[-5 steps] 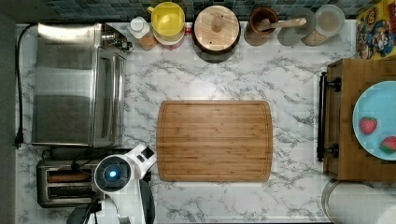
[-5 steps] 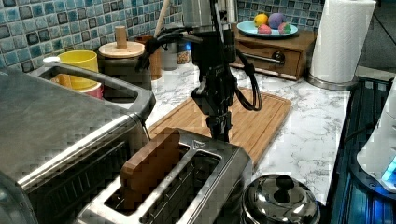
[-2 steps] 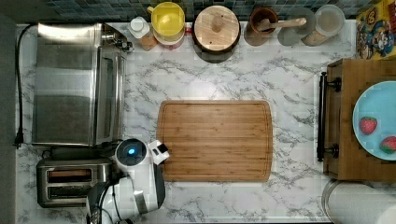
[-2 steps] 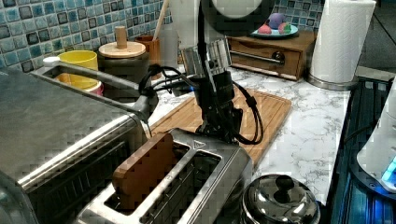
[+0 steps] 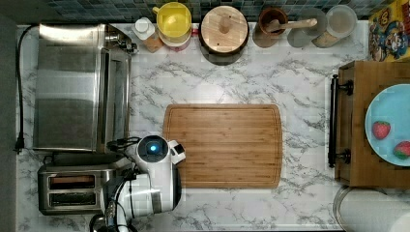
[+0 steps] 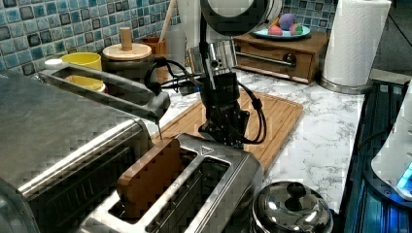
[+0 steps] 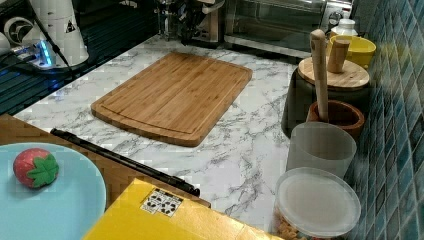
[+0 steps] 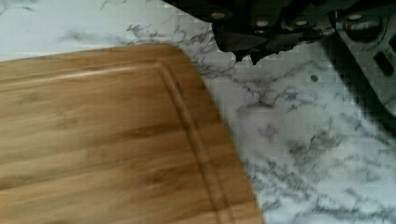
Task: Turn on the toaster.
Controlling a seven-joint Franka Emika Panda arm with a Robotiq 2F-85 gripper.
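The toaster [image 5: 72,188] is a small brushed-steel box at the top view's lower left, below the big toaster oven [image 5: 80,87]. In the left view a brown slice of bread [image 6: 150,174] stands out of one slot of the toaster [image 6: 204,179]. My gripper [image 6: 227,138] hangs just past the toaster's far end, low beside it, over the marble between toaster and cutting board [image 6: 272,116]. In the wrist view the gripper [image 8: 246,55] shows dark fingertips close together, shut on nothing, with the toaster's steel end [image 8: 373,56] next to them. In the top view my arm [image 5: 152,174] covers that end.
A bamboo cutting board [image 5: 222,145] lies mid-counter. Jars and a yellow cup [image 5: 174,21] line the back wall. A wooden box with a blue plate [image 5: 389,125] is at the top view's right. A pot lid [image 6: 291,208] sits beside the toaster; a paper towel roll [image 6: 357,43] stands farther off.
My arm has shifted toward the top view's right and upward, off the toaster's end toward the board's corner. In the left view the gripper has sunk lower beside the toaster's far end.
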